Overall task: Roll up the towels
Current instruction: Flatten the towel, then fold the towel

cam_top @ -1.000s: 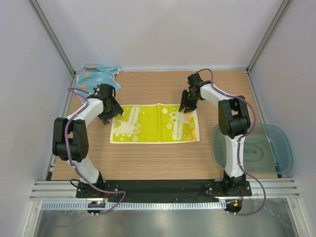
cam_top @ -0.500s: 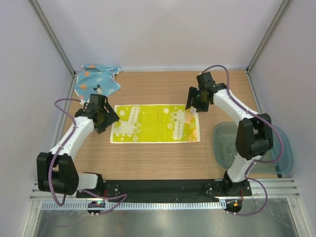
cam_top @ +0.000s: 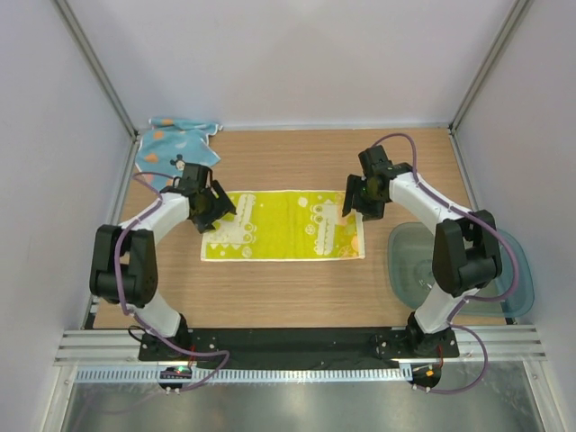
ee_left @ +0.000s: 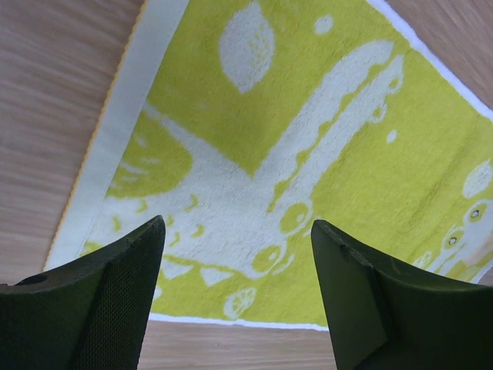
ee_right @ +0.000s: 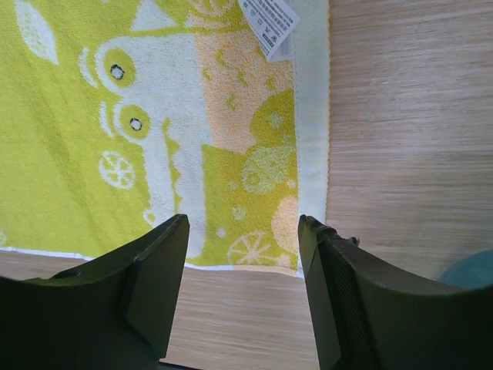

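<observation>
The yellow towel (cam_top: 283,225) with white cartoon print lies flat and spread in the middle of the table. My left gripper (cam_top: 212,211) hovers open over its left end, and the left wrist view shows the print (ee_left: 308,139) beneath my left gripper (ee_left: 237,223), with nothing between the fingers. My right gripper (cam_top: 357,200) hangs open over the towel's right end. In the right wrist view my right gripper (ee_right: 243,220) is above the towel's near right corner (ee_right: 154,116), also empty. The light blue towel (cam_top: 171,144) lies crumpled at the back left corner.
A clear bluish plastic tub (cam_top: 504,261) sits at the right edge beside the right arm, and its rim (ee_right: 474,270) shows in the right wrist view. A white label (ee_right: 269,23) lies on the yellow towel's right end. Walls enclose the table on three sides.
The left gripper shifted slightly left, then came back over the towel's left end. The right gripper slid nearer along the right end and its jaws opened wider.
</observation>
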Robot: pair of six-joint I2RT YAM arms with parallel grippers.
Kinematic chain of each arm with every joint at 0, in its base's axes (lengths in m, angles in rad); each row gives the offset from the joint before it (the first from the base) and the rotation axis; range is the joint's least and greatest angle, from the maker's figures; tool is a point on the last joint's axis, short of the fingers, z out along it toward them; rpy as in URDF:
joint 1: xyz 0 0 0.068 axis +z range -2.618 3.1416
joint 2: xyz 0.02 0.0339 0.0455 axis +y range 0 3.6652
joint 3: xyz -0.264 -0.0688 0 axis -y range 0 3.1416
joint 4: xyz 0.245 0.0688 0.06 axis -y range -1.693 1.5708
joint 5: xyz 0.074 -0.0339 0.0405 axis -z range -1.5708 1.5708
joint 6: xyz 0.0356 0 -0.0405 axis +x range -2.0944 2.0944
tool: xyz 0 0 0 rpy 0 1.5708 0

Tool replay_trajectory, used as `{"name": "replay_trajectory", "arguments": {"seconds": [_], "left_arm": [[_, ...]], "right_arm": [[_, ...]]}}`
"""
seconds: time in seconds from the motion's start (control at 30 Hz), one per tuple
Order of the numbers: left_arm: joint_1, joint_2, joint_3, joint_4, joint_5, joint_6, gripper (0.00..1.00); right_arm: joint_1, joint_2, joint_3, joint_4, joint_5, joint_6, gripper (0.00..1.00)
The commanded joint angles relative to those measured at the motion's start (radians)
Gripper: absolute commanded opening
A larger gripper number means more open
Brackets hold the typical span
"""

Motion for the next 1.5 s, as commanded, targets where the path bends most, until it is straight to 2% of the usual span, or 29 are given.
{"name": "replay_trajectory", "arguments": {"seconds": [0.0, 0.43, 0.8, 0.87, 1.23, 1.33, 1.47], "left_arm": [[-0.001, 0.053, 0.067, 0.069, 0.029, 0.000, 0.77], [0.102, 0.143, 0.116, 0.003, -0.121, 0.089, 0.78], [0.131, 0.133, 0.147, -0.048, -0.152, 0.107, 0.77], [0.131, 0.131, 0.127, -0.053, -0.156, 0.097, 0.68], [0.100, 0.149, 0.040, -0.010, -0.150, 0.080, 0.47], [0.097, 0.157, 0.046, -0.017, -0.169, 0.084, 0.24], [0.097, 0.157, 0.073, -0.048, -0.215, 0.092, 0.11]], "right_arm": [[0.003, -0.064, -0.004, 0.006, 0.012, -0.004, 0.66], [0.004, -0.064, 0.010, -0.021, -0.006, -0.038, 0.66], [0.003, -0.070, 0.022, -0.032, -0.015, -0.053, 0.66], [0.003, -0.073, 0.024, -0.032, -0.021, -0.053, 0.66], [0.003, -0.085, 0.018, -0.037, -0.017, -0.064, 0.66], [0.004, -0.084, 0.016, -0.032, -0.018, -0.062, 0.66], [0.003, -0.082, 0.016, -0.033, -0.015, -0.064, 0.65]]}}
